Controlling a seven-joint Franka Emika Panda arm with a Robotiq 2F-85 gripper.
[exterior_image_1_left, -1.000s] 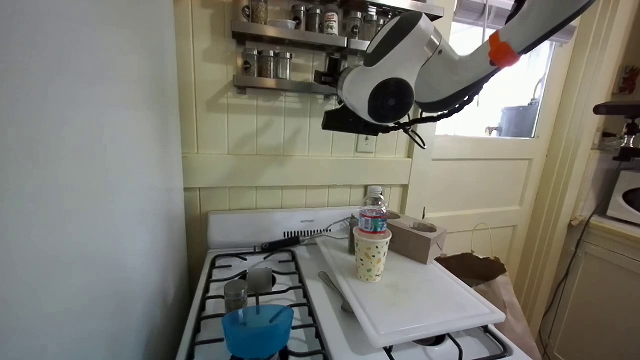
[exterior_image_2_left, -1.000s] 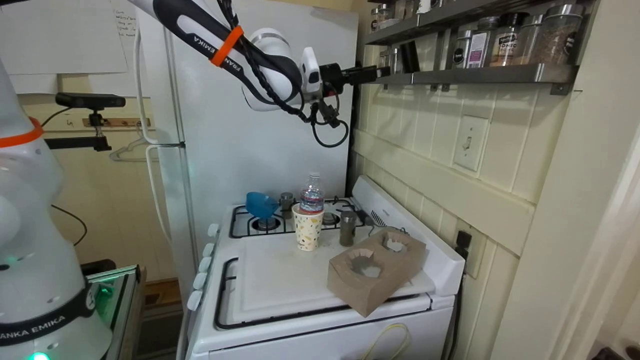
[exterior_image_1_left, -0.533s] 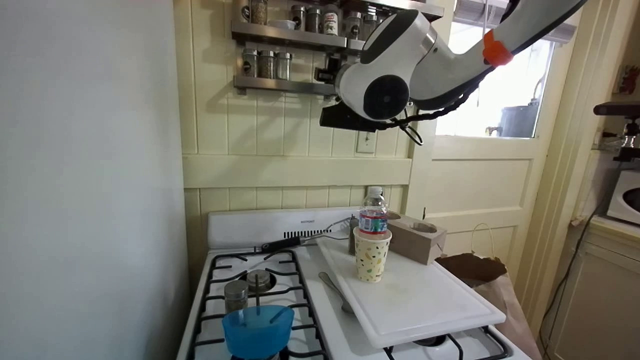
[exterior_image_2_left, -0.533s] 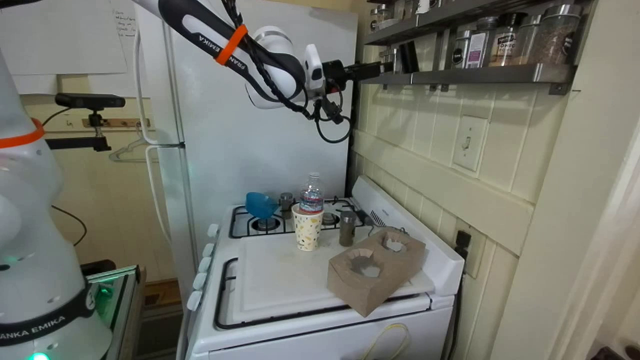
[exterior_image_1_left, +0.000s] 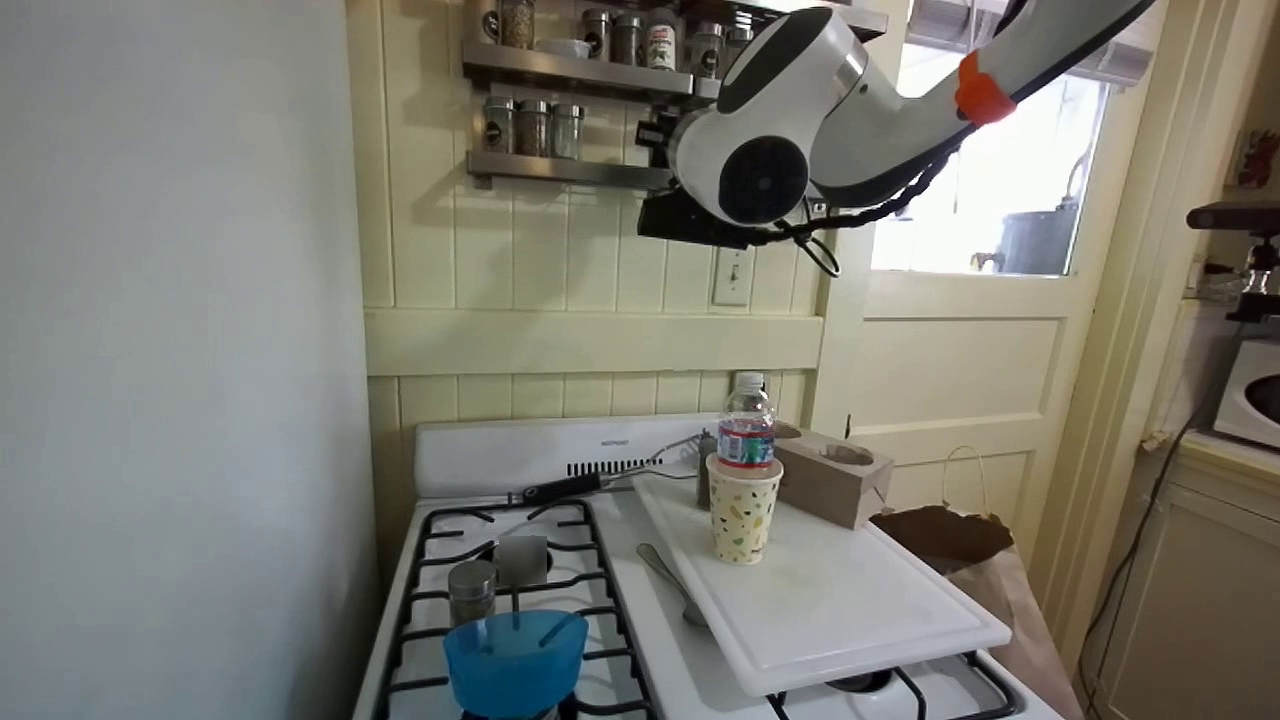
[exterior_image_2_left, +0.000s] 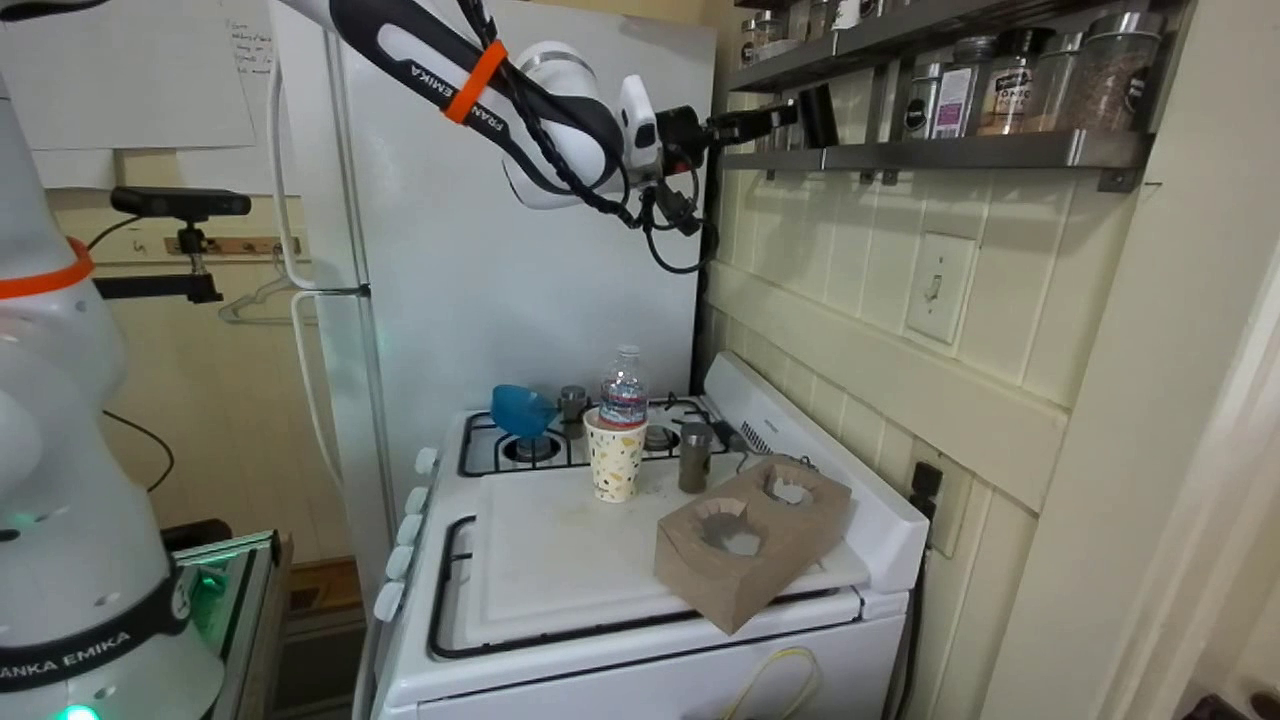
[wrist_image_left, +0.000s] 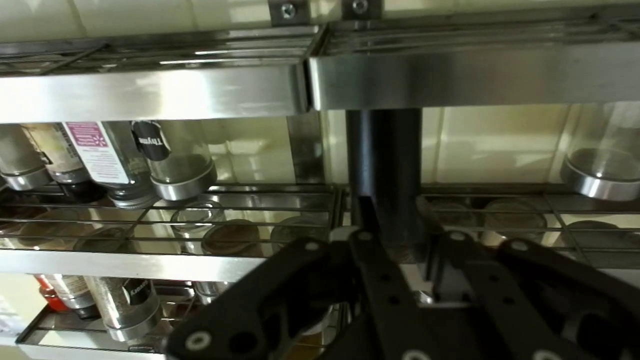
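Moved closer, the gripper has narrowed its fingers at the black jar on the lower shelf, presumably above the front edge because that fences the base; clasped or not, I cannot tell.

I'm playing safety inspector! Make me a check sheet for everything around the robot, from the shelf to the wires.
Surface: lower brushed-metal wall shelf, carrying clear glass spice jars.
Job's things: black cylinder, material unclear, at that shelf.
Clutter: white rectangular cutting board on the white gas stove; on the board, a speckled cream paper cup with a clear plastic bottle apparently inside; also a brown cardboard box with two holes.
Jaws: tips apart at the cylinder in the wrist view; whether they grip it, I can't tell.
Cables: black cable along the white robot arm, with a loop hanging below.
Surroundings: white refrigerator, cream panelled wall, white light-switch plate.
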